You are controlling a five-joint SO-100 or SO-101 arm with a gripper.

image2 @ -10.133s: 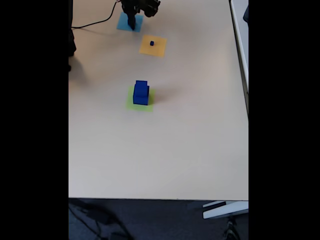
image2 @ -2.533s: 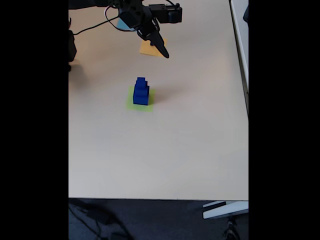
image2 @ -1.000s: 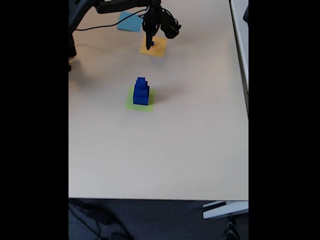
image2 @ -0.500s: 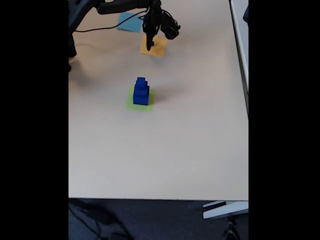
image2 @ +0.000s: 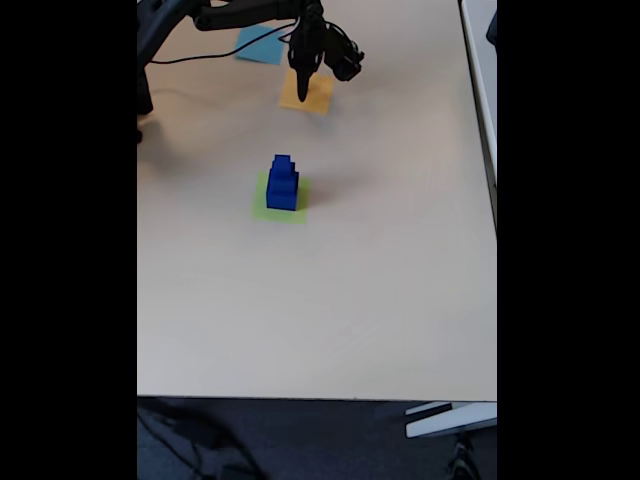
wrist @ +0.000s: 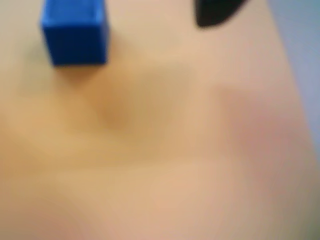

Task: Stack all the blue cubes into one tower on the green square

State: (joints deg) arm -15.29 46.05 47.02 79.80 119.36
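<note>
In the fixed view, going left to right: the arm reaches in from the far left. The light-blue square [image2: 262, 45] lies at the far edge. The tower [image2: 282, 183] of three blue cubes, largest at the bottom, stands on the green square [image2: 280, 201] mid-table. The gripper [image2: 303, 92] hangs over the orange square [image2: 308, 91], well apart from the tower. The fingers are at least partly open; whether they are moving cannot be determined. The blurred wrist view shows a blue cube [wrist: 75, 35] at upper left and a dark fingertip [wrist: 212, 15] to its right. The cubes appear rigid, light and smooth; grip across opposite flat faces. The tower appears incomplete.
</note>
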